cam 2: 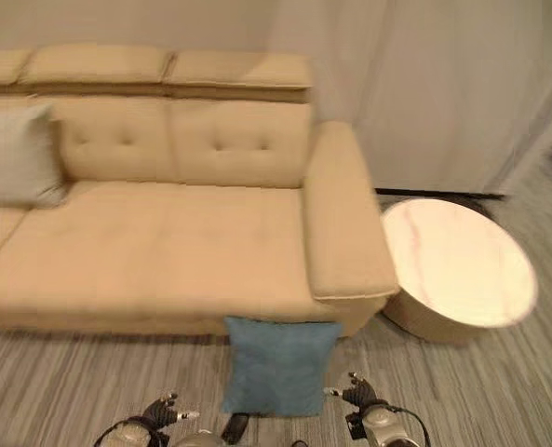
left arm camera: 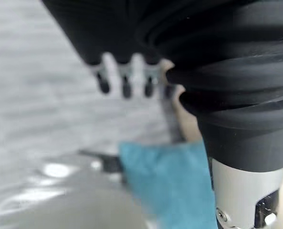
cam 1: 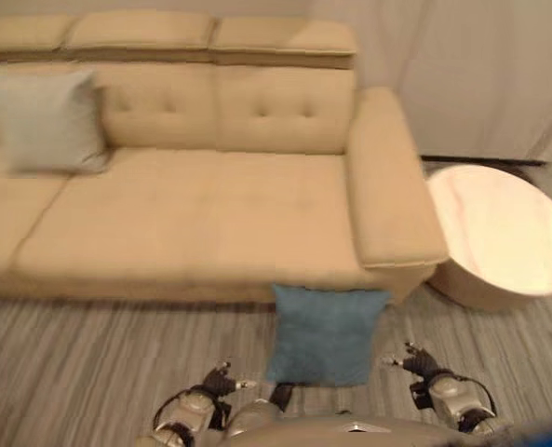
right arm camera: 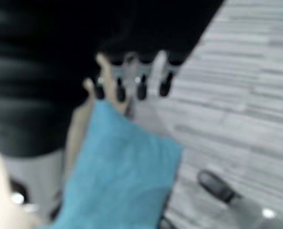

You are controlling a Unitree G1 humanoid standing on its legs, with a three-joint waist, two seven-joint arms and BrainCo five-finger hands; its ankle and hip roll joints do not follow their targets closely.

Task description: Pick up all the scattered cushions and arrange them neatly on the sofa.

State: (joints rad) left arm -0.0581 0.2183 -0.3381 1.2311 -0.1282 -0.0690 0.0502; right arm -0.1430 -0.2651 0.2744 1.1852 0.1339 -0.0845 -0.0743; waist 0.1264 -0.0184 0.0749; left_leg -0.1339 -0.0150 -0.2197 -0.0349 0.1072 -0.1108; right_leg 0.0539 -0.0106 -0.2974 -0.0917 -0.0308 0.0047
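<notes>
Grey striped floor held a square blue fabric cushion [cam 1: 323,333] at six o'clock below the beige tufted sofa [cam 1: 192,214]; left hand [cam 1: 222,382] and right hand [cam 1: 422,363], fingers apart, should close evenly on both edges.

Blue cushion [cam 1: 324,335] stands against sofa [cam 1: 210,223] front, between both hands.

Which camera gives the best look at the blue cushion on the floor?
The left eye view: the blue cushion shows whole there, against the sofa front, between the left hand and right hand. The right eye view also shows it whole, a bit lower. Both wrist views catch just a blurred part of it.
</notes>
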